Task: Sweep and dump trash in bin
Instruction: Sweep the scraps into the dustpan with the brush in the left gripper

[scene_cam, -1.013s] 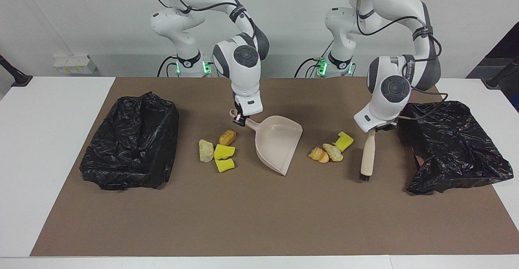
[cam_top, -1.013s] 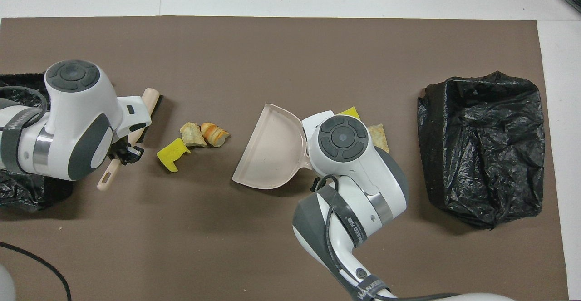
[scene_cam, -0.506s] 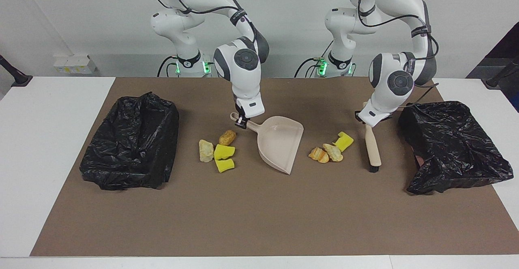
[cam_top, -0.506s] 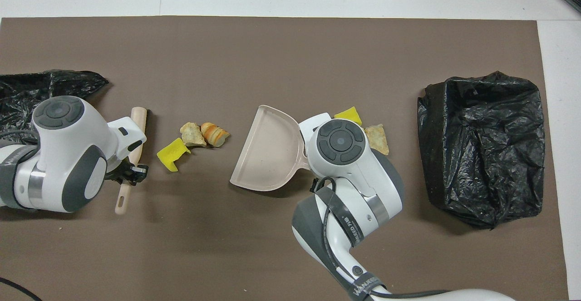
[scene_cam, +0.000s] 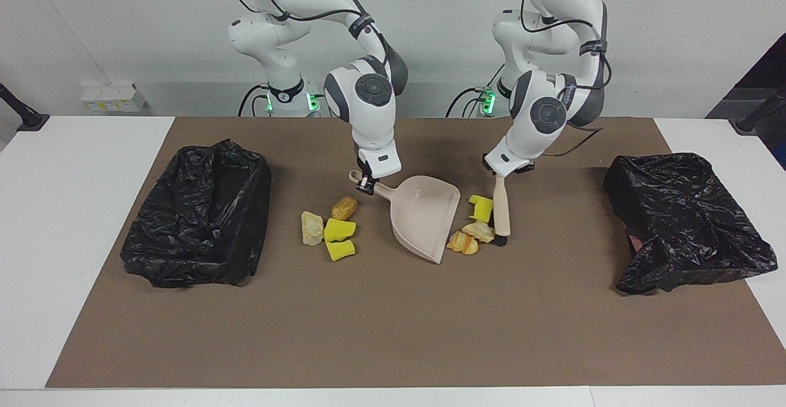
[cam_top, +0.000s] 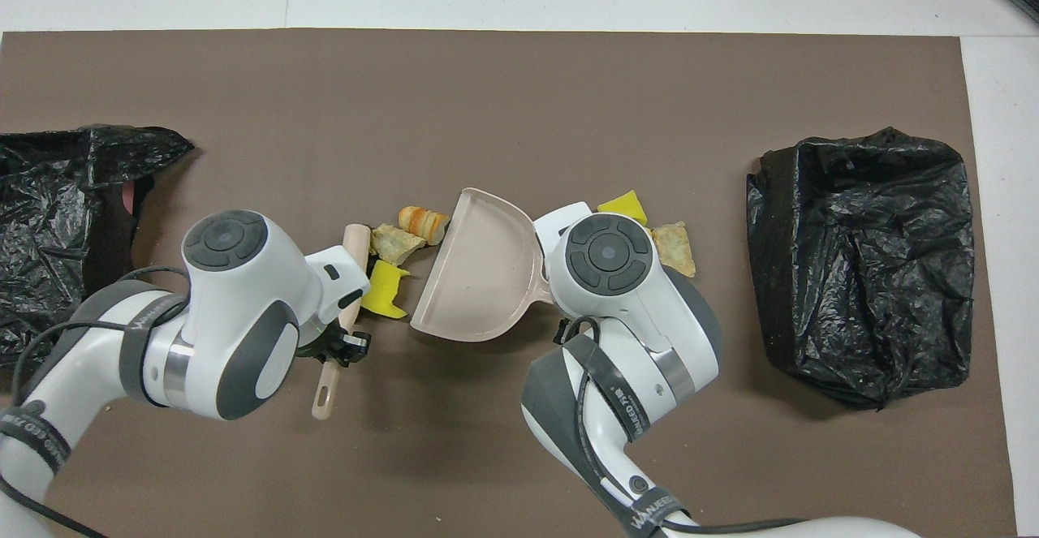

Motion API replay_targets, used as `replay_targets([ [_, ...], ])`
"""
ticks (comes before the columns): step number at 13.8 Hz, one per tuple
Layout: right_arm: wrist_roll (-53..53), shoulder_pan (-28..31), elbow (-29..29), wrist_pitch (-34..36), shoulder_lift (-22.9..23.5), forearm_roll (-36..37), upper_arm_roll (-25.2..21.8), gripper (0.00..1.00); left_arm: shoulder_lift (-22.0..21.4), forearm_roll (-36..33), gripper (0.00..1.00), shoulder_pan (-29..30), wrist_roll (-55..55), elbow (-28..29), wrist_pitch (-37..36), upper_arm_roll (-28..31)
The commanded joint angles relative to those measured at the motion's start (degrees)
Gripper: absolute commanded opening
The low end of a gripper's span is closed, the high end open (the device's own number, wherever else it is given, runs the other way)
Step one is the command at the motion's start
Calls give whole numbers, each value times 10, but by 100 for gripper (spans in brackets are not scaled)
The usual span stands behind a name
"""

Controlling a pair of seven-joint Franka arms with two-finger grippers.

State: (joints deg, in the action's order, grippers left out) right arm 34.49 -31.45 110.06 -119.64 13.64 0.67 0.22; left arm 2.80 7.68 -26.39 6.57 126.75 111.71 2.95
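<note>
the left gripper (scene_cam: 498,175), closed on a pale wooden hand brush (scene_cam: 501,210), herds three scraps (scene_cam: 471,235) against the beige plastic dustpan (scene_cam: 425,217) steadied by the right gripper (scene_cam: 366,185)'s closed grip; keep bristles low. four scraps (scene_cam: 331,226) wait beside the pan, toward the right arm's end.

Partly legible "WANJEE" lettering on right arm's dark cable strap (cam_top: 661,512); nothing else readable

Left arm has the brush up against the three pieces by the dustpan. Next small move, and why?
Probably keep pushing the brush toward the dustpan. The left hand grips its handle, and the yellow, pale and orange pieces sit just outside the open lip, none inside. The right hand holds the pan handle.
</note>
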Motion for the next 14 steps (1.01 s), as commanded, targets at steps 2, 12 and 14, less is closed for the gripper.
replay_targets([
  [2, -7, -2, 2, -13, 1, -1, 2, 0, -22, 52, 0, -101, 22, 17, 21, 7],
  [12, -20, -1, 1, -6, 0, -1, 2, 0, -19, 47, 0, -119, 92, -118, -95, 15],
  [14, -20, 0, 1, -4, -2, -1, 2, 0, -38, 44, 0, -90, 93, -128, -103, 15],
])
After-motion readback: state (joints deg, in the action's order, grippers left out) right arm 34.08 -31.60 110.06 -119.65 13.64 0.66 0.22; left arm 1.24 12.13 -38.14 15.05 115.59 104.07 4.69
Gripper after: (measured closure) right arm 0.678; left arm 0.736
